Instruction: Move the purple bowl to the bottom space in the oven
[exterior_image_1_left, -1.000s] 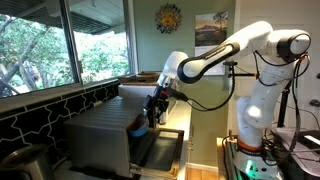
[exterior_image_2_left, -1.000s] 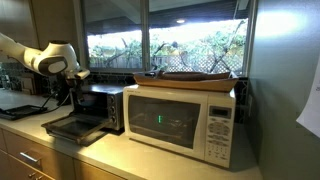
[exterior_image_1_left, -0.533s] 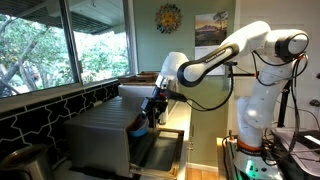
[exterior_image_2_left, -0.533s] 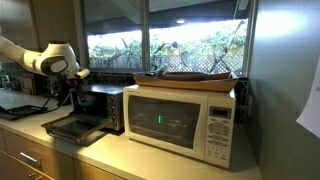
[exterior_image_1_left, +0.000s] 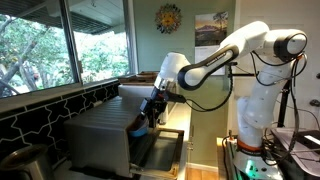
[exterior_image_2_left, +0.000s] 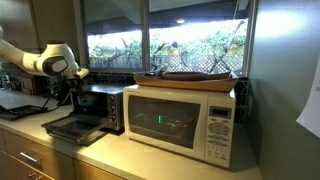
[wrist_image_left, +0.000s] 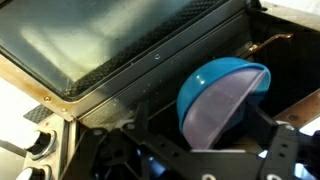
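Wrist view: purple bowl (wrist_image_left: 222, 100), tilted, between open fingers of end effector (wrist_image_left: 215, 148).

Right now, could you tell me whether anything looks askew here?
Only the bowl: it sits tipped on edge between the open fingers, opening facing the wrist camera, by the open oven. Nothing looks spilled or damaged.

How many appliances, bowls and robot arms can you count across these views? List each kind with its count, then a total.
Appliances: 2 (oven, white microwave)
Bowls: 1 (purple bowl)
Robot arms: 1
Total: 4
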